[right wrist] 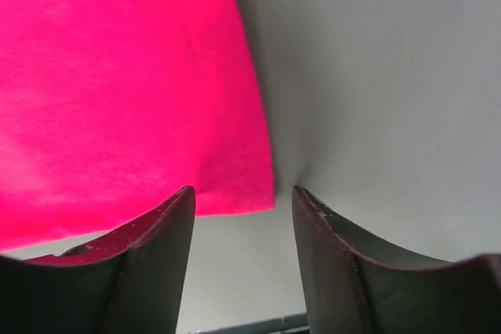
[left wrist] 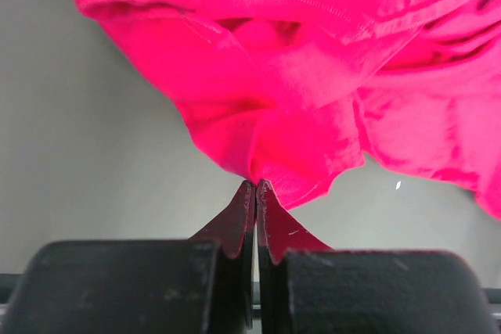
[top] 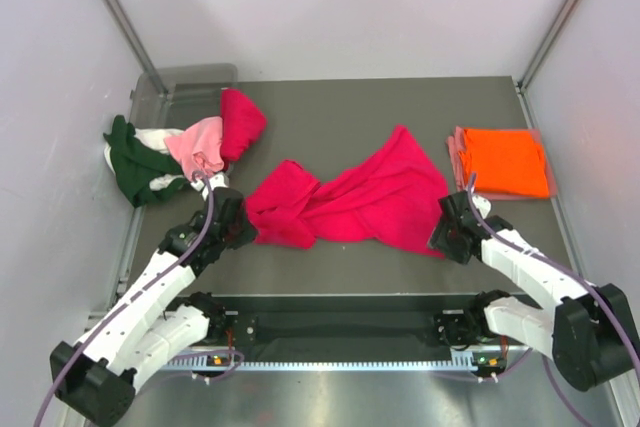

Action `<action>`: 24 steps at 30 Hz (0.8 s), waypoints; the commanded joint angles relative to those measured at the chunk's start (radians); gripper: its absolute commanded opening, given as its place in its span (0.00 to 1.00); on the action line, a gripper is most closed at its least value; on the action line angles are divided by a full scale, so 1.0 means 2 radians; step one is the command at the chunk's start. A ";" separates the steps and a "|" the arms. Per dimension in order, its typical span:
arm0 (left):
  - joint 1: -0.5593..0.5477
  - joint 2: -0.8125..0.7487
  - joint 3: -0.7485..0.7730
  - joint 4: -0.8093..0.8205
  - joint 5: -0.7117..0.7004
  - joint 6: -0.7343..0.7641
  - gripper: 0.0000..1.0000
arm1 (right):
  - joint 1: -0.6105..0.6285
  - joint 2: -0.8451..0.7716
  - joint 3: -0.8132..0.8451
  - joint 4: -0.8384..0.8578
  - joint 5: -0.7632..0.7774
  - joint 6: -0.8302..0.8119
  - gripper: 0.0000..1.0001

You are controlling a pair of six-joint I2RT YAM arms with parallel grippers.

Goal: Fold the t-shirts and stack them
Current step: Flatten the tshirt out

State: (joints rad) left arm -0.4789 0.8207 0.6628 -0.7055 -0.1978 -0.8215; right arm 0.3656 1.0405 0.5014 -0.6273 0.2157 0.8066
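Centre of table [top: 330, 112]: crimson t-shirt [top: 350, 202] lies bunched & twisted, folds hiding neck and sleeves. The left gripper [left wrist: 256, 187] is clenched tight on a pinch of its left-end hem; in top view the tips are lost under the wrist. The right gripper [right wrist: 243, 197] is half open and closing, grasping nothing, w/ the shirt's corner between its fingers.

Far right: folded orange t-shirt [top: 505, 160] covers a salmon pink t-shirt [top: 456, 152], only a strip showing.

Far left: heap of dark green t-shirt [top: 130, 157], pale pink t-shirt [top: 200, 142], second crimson t-shirt [top: 242, 119] & cream cloth [top: 150, 137] spills from the clear bin [top: 185, 82], which is partly hidden.
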 commanded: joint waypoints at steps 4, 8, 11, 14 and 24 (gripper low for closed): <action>0.024 -0.031 0.001 0.022 0.013 0.000 0.00 | 0.007 0.024 -0.018 0.042 -0.001 0.023 0.40; 0.026 -0.032 0.011 0.013 0.011 0.003 0.00 | 0.007 0.019 -0.011 0.042 0.003 0.017 0.19; 0.029 -0.035 0.018 0.008 0.005 0.005 0.00 | 0.007 0.011 0.015 0.027 0.006 0.010 0.01; 0.034 -0.036 0.030 0.004 0.005 0.009 0.00 | 0.007 -0.003 0.036 0.007 0.013 0.003 0.00; 0.045 -0.031 0.069 -0.003 -0.005 0.016 0.00 | 0.001 -0.054 0.067 -0.032 0.029 -0.023 0.00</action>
State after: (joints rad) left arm -0.4007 0.7673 0.7475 -0.7216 -0.1902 -0.8082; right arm 0.3664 0.9684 0.5838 -0.6601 0.2474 0.7963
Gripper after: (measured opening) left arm 0.012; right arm 0.010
